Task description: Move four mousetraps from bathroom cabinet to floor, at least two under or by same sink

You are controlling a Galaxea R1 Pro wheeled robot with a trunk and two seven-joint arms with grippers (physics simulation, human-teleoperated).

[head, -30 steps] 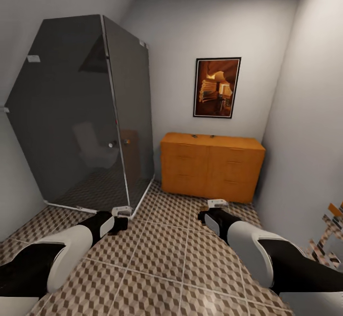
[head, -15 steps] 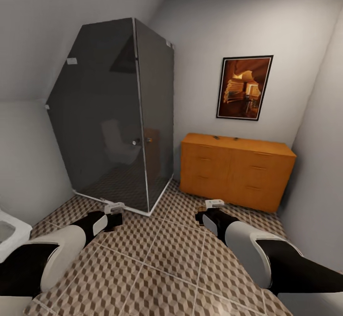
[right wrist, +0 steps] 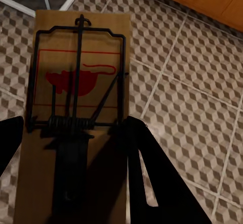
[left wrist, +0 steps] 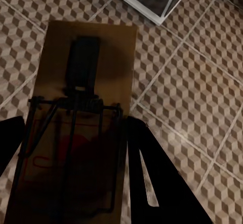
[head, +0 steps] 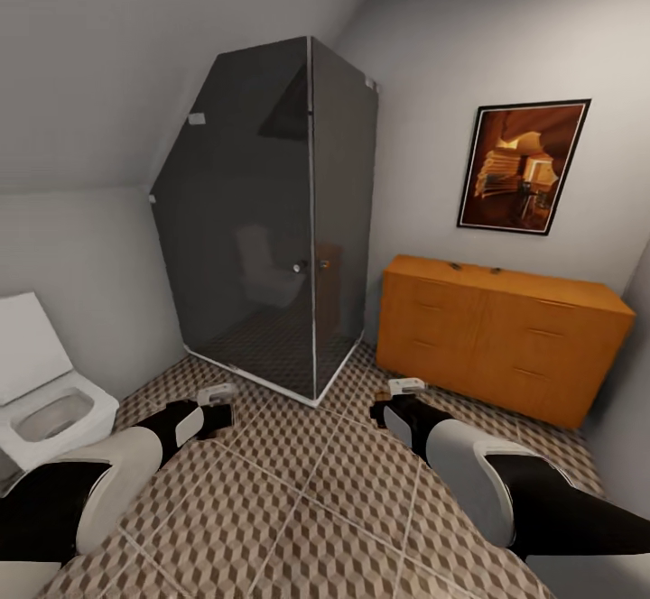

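In the left wrist view a brown mousetrap point(left wrist: 83, 107) lies between the dark fingers of my left gripper point(left wrist: 71, 130), which is shut on it. My right gripper point(right wrist: 73, 128) is shut on a second mousetrap point(right wrist: 81, 82) with a red mouse print. In the head view both grippers, left point(head: 217, 403) and right point(head: 394, 400), hover low over the cube-patterned bathroom floor point(head: 307, 482). The orange-brown cabinet point(head: 496, 346) stands at the back right wall, with two small dark mousetraps point(head: 456, 266) on its top. The sink is out of view.
A dark glass shower stall point(head: 271, 220) fills the back corner, left of the cabinet. A white toilet point(head: 45, 400) with its lid up stands at the left edge. A framed picture point(head: 524, 166) hangs above the cabinet. Grey walls close in on both sides.
The whole view has swung left: the cabinet and shower shifted right in the picture and the toilet came into view. Both grippers keep the same pose and hold.
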